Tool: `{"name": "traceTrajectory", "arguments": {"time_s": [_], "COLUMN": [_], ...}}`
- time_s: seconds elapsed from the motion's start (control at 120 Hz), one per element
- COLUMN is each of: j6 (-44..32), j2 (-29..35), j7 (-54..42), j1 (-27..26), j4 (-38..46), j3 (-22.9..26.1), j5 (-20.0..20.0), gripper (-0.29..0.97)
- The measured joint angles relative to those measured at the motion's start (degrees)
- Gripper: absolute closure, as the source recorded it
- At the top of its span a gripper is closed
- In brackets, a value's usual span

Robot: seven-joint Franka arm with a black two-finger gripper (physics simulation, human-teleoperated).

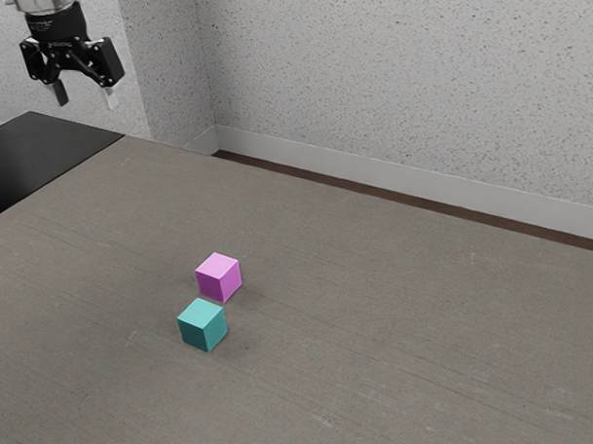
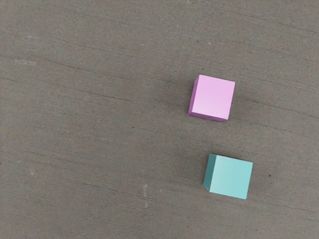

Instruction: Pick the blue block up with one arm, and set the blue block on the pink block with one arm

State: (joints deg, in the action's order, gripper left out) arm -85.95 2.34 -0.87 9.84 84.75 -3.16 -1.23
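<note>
The jaws hang wide open and empty, high at the exterior view's 10 o'clock. The blue block (image 1: 202,325) rests on the tabletop (image 1: 400,313) just beside the pink block (image 1: 219,277) — at its 7 o'clock — not touching.

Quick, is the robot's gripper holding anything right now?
Gripper: open, holding nothing.

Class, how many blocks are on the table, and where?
2. On the table: the pink block, and the blue block just nearer the exterior camera, not touching. None looks hidden.
</note>
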Motion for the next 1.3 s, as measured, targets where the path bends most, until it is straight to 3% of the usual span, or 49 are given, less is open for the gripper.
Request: {"name": "traceTrajectory", "arguments": {"time_s": [0.2, 0.3, 0.342, 0.425, 0.517, 0.667, 0.808, 0.9, 0.983, 1.05, 1.117, 1.192, 1.3], "j6": [0.06, 3.14, 5.39, 5.25, 0.68, -14.92, -27.11, -32.02, -33.92, -34.41, -35.84, -39.21, -44.04], "j2": [-0.06, 10.35, 17.65, 33.38, 38.79, 36.21, 29.43, 26.94, 28.40, 29.16, 25.52, 17.17, 10.87], "j7": [-0.02, 0.03, 0.18, 0.78, 1.36, 2.80, 5.30, 6.63, 8.58, 10.35, 11.35, 11.83, 11.97], "j1": [-0.21, -0.24, -0.20, -0.36, -0.36, -0.18, -0.68, -0.79, -0.81, -0.73, -0.47, -0.37, -0.30], "j4": [-0.08, -5.09, 0.80, 24.61, 43.87, 63.05, 68.68, 68.32, 66.83, 65.06, 63.53, 61.66, 60.93], "j3": [0.03, 1.21, 2.81, 4.13, 1.91, 0.77, 3.97, 8.74, 20.23, 24.92, 20.06, 14.81, 12.44], "j5": [-0.24, 1.20, 3.21, 5.37, 5.96, 4.83, 1.63, 0.01, -1.66, -2.76, -3.59, -4.13, -4.49], "gripper": [0.00, 0.00, 0.00, 0.00, 0.00, 0.00, 0.00, 0.00, 0.00, 0.00, 0.00, 0.00, 0.00]}}
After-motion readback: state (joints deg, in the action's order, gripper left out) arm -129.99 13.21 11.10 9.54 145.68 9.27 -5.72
